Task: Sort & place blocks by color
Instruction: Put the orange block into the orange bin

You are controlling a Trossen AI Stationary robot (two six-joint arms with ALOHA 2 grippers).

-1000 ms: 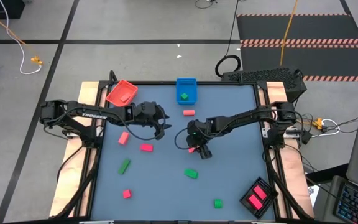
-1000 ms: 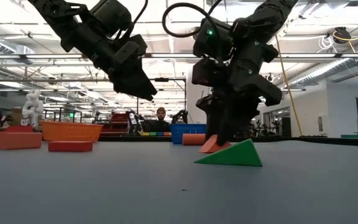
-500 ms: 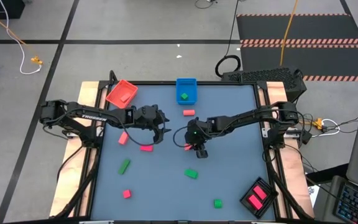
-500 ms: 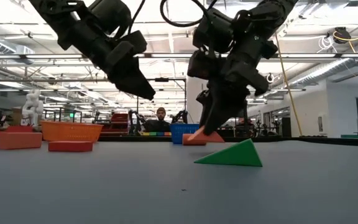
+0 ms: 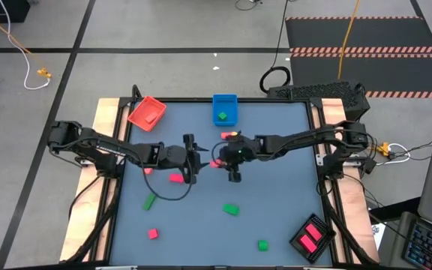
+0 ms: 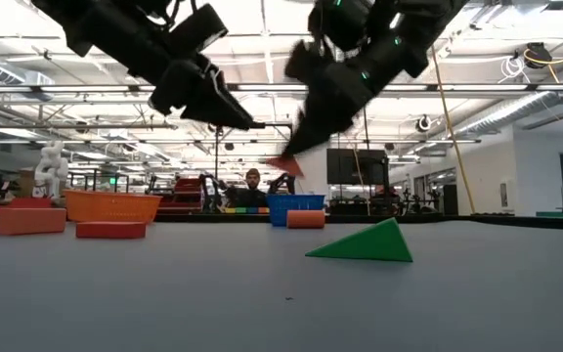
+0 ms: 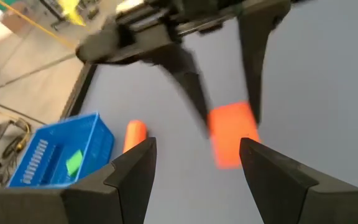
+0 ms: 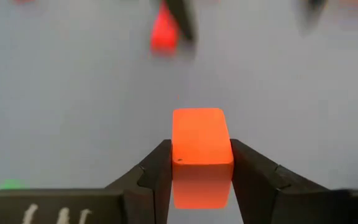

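My right gripper (image 5: 220,159) hangs over the middle of the table, shut on a red block (image 8: 201,144) that is well above the tabletop (image 6: 286,164). My left gripper (image 5: 198,159) stands open just to its left, pointing at it, with nothing between its fingers (image 7: 197,155). Another red block (image 5: 229,136) lies flat near the blue tray (image 5: 224,109), which holds a green block (image 7: 73,163). Pink blocks (image 5: 176,178) and green blocks (image 5: 231,210) lie scattered on the table's near half. My right gripper pinches the red block by two opposite side faces (image 8: 174,155) between its two fingers. The fingers slant down from the table's right side. The block sticks out past the fingertips and is lifted clear of the table.
A red tray (image 5: 147,112) stands at the far left and a black tray (image 5: 310,238) with pink blocks at the near right. A green wedge-looking block (image 6: 365,242) lies close to the low camera. A person shows in the room behind the table.
My right gripper has risen with the red block, which stood on the table a second ago and now hangs clear, and has gone a little toward the far left. My left gripper has swung toward the table's near edge and rolled about its own axis, staying open.
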